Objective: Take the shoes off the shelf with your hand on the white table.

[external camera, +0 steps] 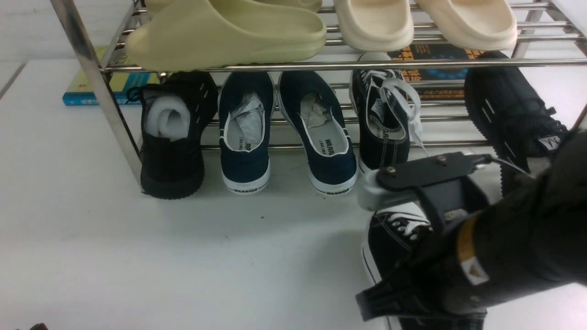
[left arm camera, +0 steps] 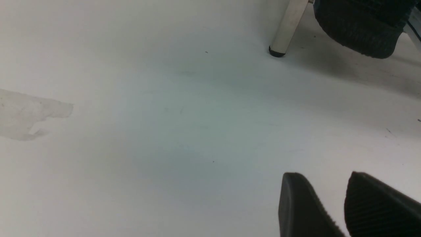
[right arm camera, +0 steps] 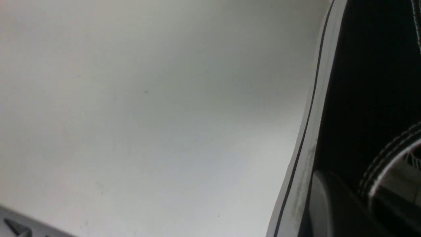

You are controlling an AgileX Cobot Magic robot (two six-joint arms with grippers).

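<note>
White table [external camera: 137,256], plain, its near ground bare. Left gripper [left arm camera: 329,210]: low over it, jaws parted, holding nothing. Right gripper [external camera: 431,220]: almost closed, apparently pinching the side wall of one black canvas shoe [external camera: 394,233] just in front of the shelf [external camera: 293,65]. Whether the sole is down cannot be told. Recommended: seat the sole flat, clear of the rack, before letting go. Second canvas shoe [external camera: 380,128]: lower tier, loose laces [external camera: 406,98] likely to snag.

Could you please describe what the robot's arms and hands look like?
The right arm is bulky and black, with an orange band and a white label bearing an orange triangle. The right hand has black plates with silver screws, a pale grey block and a thin cable. The left hand shows two black ribbed fingers.
</note>
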